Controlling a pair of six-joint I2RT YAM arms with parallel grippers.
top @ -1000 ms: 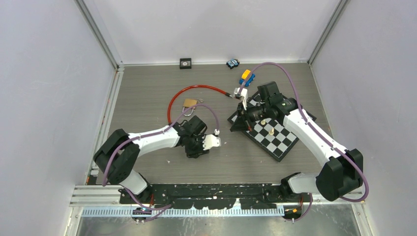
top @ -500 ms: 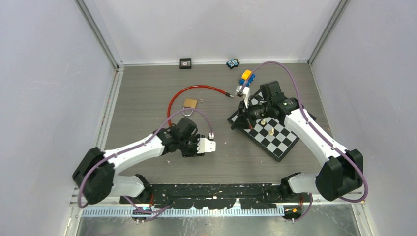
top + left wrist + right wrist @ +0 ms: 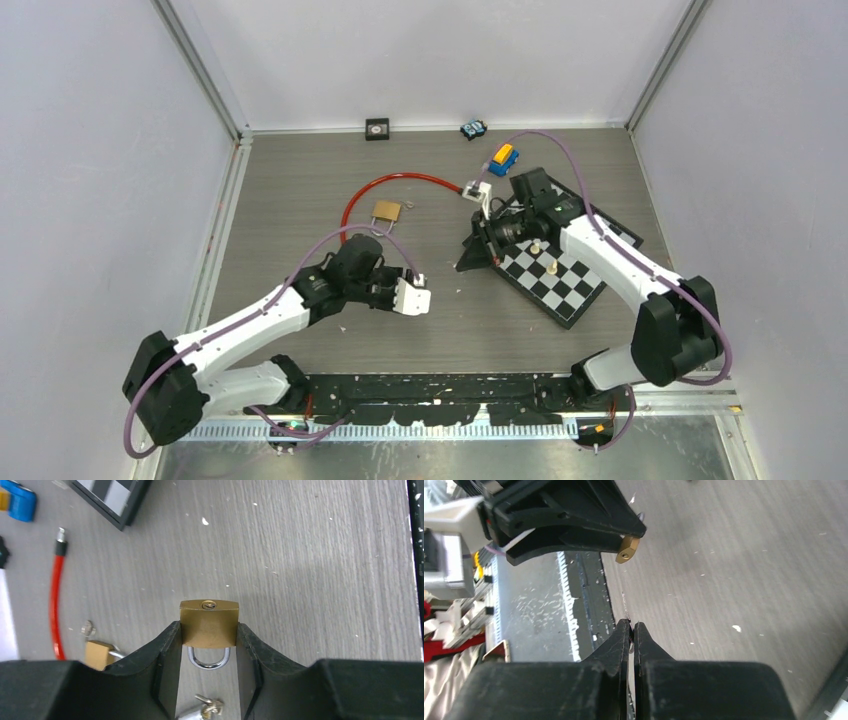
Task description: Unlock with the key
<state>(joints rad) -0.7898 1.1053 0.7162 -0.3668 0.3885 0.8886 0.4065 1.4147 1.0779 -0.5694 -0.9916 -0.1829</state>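
Note:
My left gripper (image 3: 208, 630) is shut on a brass padlock (image 3: 208, 622), held above the table with its keyhole facing outward and its steel shackle sticking out past the fingers. In the top view the left gripper (image 3: 390, 291) is at the table's middle front. My right gripper (image 3: 466, 262) is to its right, pointing at it. In the right wrist view the right gripper (image 3: 631, 625) is shut on a thin key (image 3: 625, 604), seen edge-on. The held padlock (image 3: 627, 550) shows up and left of the key tip, apart from it.
A second brass padlock (image 3: 387, 211) lies beside a red cable (image 3: 400, 179) behind the left gripper, with small keys beside it. A chessboard (image 3: 572, 292) with pieces lies under the right arm. A blue and yellow toy (image 3: 502, 157) and two small objects sit near the back wall.
The left arm's elbow has swung left and to the front, turning the padlock toward the right gripper. The right gripper has moved a little left toward it.

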